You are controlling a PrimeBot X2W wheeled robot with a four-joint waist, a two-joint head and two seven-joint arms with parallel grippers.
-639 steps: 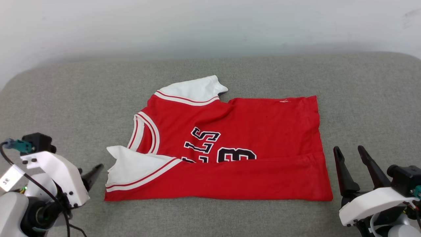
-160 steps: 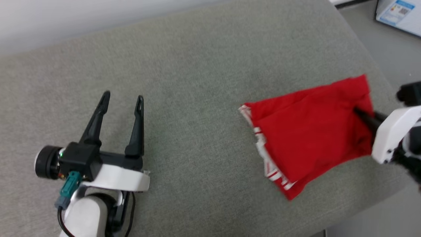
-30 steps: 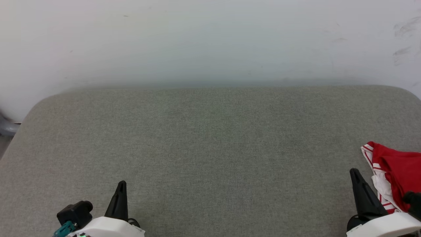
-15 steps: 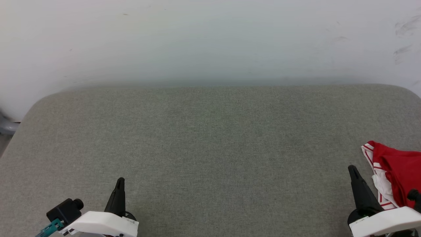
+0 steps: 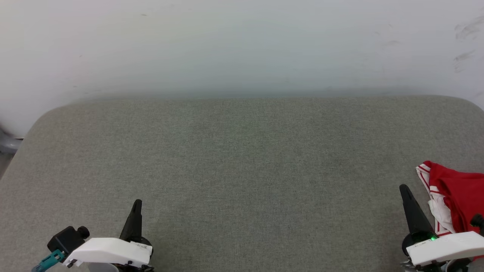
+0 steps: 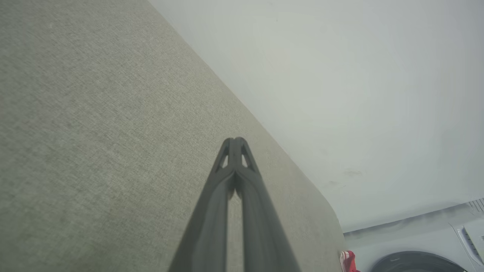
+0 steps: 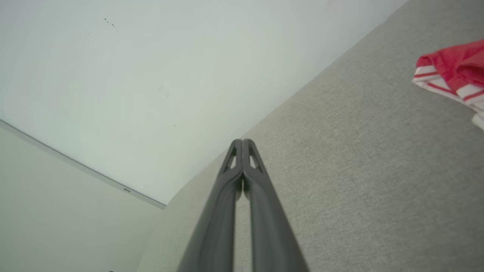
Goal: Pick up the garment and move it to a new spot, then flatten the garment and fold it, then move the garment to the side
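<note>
Red garment (image 5: 457, 192) laid just right of the right end effector (image 5: 404, 190), untouched, left end effector (image 5: 137, 204) well apart, both pressed together.

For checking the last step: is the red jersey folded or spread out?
Folded: the jersey lies as a compact layered bundle beside the right gripper, partly cut off.

The red thin-fabric jersey with white striped trim (image 5: 459, 192) is lying at the far right edge of the grey rounded fabric-covered cushion (image 5: 242, 162). The dark two-fingered left gripper (image 5: 137, 206) is hovering over the cushion's near left. The dark two-fingered right gripper (image 5: 404, 190) is hovering over the near right, just left of the jersey. The pale flat wall (image 5: 242, 45) is standing behind the cushion.
</note>
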